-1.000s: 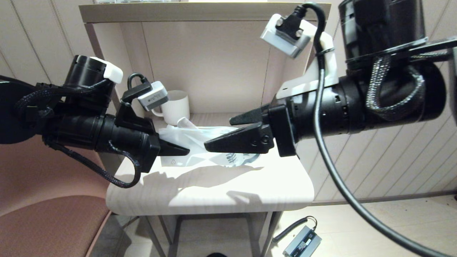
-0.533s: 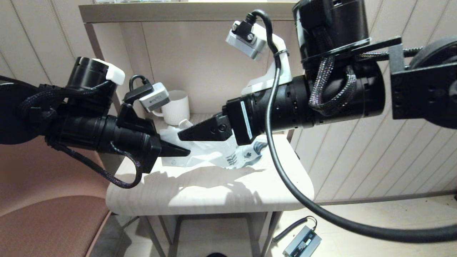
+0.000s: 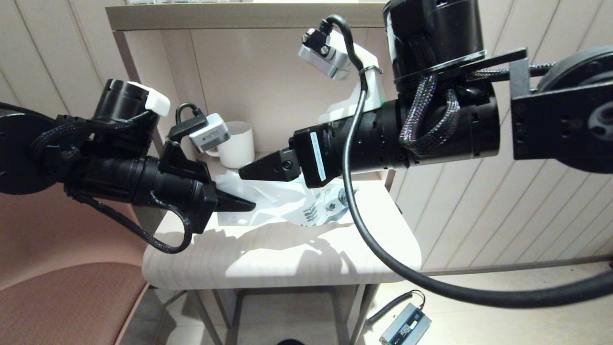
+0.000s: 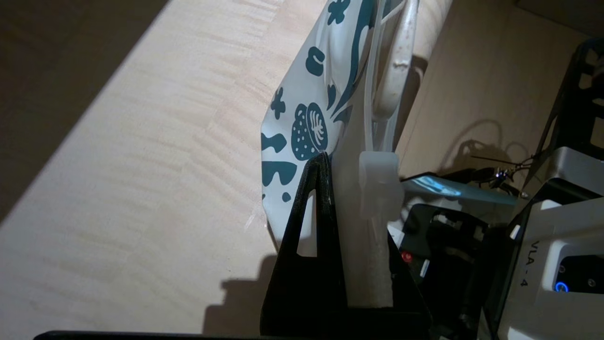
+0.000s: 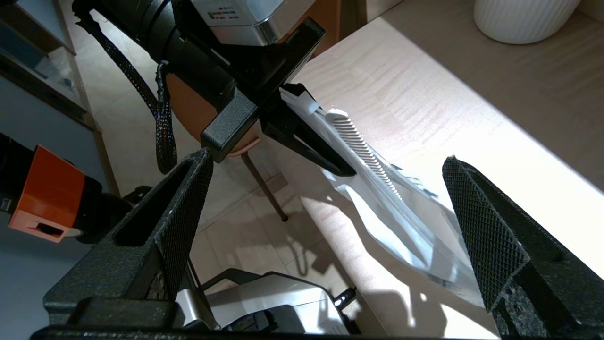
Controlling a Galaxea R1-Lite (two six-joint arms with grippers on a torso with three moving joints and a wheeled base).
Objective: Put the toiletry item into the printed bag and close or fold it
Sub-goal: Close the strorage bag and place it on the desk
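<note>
Head view: set high on the robot, aimed forward and down at the table (image 3: 287, 258) from some way off.
Left wrist view: set behind the fingers, close along the printed bag (image 4: 302, 141).
Right wrist view: aimed past its own fingers across the table edge.
Shared: bag and tabletop are seen in all three.

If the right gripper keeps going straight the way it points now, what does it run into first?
Most likely the printed bag with the comb sticking out of it, held up by the shut left gripper. Both lie between the right gripper's open fingers in its wrist view; depth is unclear.
</note>
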